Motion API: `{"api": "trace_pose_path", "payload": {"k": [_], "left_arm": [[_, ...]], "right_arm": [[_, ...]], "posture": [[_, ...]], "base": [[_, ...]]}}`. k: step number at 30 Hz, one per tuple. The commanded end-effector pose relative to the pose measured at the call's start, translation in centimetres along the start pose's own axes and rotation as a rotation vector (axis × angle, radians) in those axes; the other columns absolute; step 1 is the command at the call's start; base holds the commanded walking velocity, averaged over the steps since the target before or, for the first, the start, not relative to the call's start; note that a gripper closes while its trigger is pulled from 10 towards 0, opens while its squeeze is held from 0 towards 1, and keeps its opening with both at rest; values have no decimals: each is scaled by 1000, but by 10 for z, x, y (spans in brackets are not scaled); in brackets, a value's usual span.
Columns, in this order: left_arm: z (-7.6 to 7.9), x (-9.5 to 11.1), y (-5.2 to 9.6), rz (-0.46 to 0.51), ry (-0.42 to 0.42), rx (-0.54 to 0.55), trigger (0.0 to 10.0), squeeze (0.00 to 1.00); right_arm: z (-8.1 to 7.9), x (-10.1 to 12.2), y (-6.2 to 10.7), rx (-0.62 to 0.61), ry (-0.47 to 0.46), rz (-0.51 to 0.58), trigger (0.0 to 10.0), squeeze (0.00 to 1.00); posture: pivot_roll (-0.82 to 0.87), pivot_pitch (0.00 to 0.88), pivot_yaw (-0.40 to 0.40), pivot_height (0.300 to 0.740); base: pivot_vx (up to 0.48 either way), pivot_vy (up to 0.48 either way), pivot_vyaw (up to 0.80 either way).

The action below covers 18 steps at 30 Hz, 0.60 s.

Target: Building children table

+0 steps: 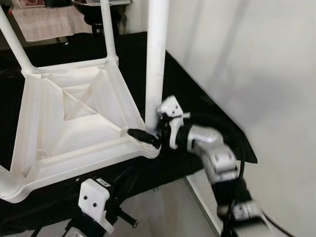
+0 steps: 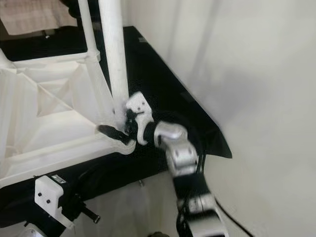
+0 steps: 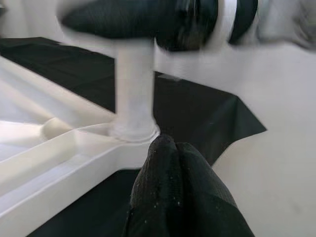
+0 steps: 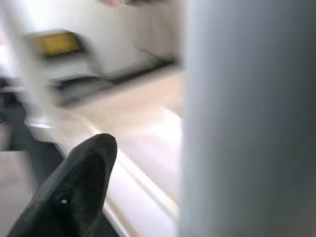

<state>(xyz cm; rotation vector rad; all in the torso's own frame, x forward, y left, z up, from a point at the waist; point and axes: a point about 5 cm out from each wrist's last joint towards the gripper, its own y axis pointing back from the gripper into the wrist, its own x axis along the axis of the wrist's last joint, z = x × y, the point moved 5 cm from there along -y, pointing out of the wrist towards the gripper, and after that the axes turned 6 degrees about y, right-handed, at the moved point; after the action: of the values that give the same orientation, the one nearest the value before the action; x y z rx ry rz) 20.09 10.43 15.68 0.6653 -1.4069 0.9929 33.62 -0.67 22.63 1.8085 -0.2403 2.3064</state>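
The upturned tabletop (image 1: 74,123) lies on black cloth (image 1: 197,106), ribbed underside up. Below its near edge hangs the left gripper (image 3: 170,148), fingers pressed together on nothing, pointing toward the near-right corner socket. In that socket stands a leg (image 1: 157,59), long axis upright. The right gripper (image 1: 150,131), the farther one, grasps the leg's base just above the socket.
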Motion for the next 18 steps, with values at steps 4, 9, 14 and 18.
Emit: {"api": "trace_pose_path", "payload": {"k": [4, 9, 14, 18], "left_arm": [[-1, -5, 2, -13, 9, -4, 10000, 0], [-1, -5, 2, -8, 22, -6, 10000, 0], [-1, -5, 2, -6, 26, -8, 10000, 0], [-1, -4, 2, -3, 28, -8, 10000, 0]], "right_arm": [[-11, 5, 1, 297, 22, 27, 10000, 0], [-4, 6, -2, 347, 5, 18, 9294, 0], [0, 5, -3, 371, -1, 8, 0, 0], [0, 6, 0, 435, -8, 12, 0, 0]], "posture": [[-79, 100, -75, 740], [-74, 109, -79, 740], [-73, 112, -81, 740], [-80, 118, -82, 740]], "base": [[0, 0, 0], [0, 0, 0], [0, 0, 0], [0, 0, 0]]}}
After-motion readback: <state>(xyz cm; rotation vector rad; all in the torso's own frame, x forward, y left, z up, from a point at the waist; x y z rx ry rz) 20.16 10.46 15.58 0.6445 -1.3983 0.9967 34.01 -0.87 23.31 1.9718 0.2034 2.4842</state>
